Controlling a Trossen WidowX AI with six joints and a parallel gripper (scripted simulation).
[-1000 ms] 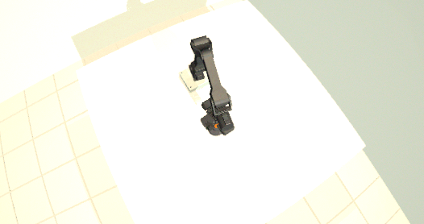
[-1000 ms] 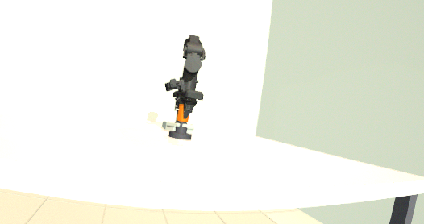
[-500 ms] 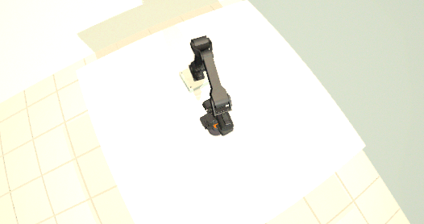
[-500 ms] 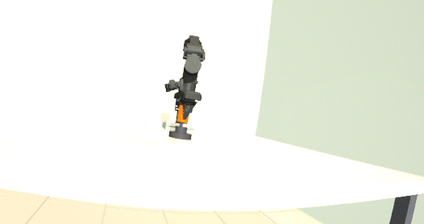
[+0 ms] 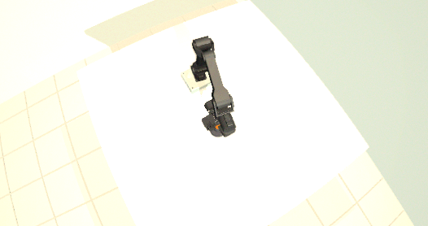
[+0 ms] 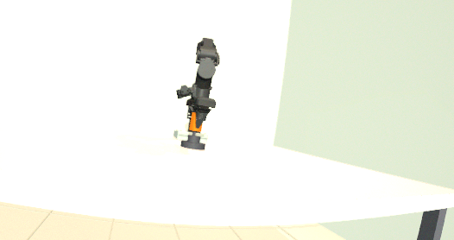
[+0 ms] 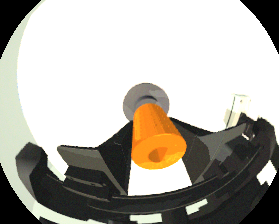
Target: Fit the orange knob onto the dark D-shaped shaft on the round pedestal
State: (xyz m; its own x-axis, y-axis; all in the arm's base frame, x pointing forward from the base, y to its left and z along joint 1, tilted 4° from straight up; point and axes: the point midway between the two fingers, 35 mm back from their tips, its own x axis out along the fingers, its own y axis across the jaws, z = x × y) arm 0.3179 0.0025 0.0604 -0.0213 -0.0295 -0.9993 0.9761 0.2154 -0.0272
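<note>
The orange knob [image 5: 217, 127] [image 6: 193, 122] [image 7: 156, 131] is upright between the fingers of my gripper [image 6: 195, 125] [image 7: 152, 122], which is shut on it. The round dark pedestal [image 6: 192, 146] [image 7: 131, 102] stands on the table directly below the knob. In the exterior view, a short dark stretch of the post shows between the knob's lower end and the pedestal's disc, so the knob is not down on the disc. The wrist view shows the knob's lower end over the pedestal's middle. The shaft's flat side and the knob's lower opening are hidden.
The arm's base stands on a pale plate [image 5: 189, 82] [image 7: 240, 103] behind the pedestal. The white table [image 5: 163, 160] [image 6: 242, 192] carries both. The arm reaches over the pedestal and hides part of it in the top view.
</note>
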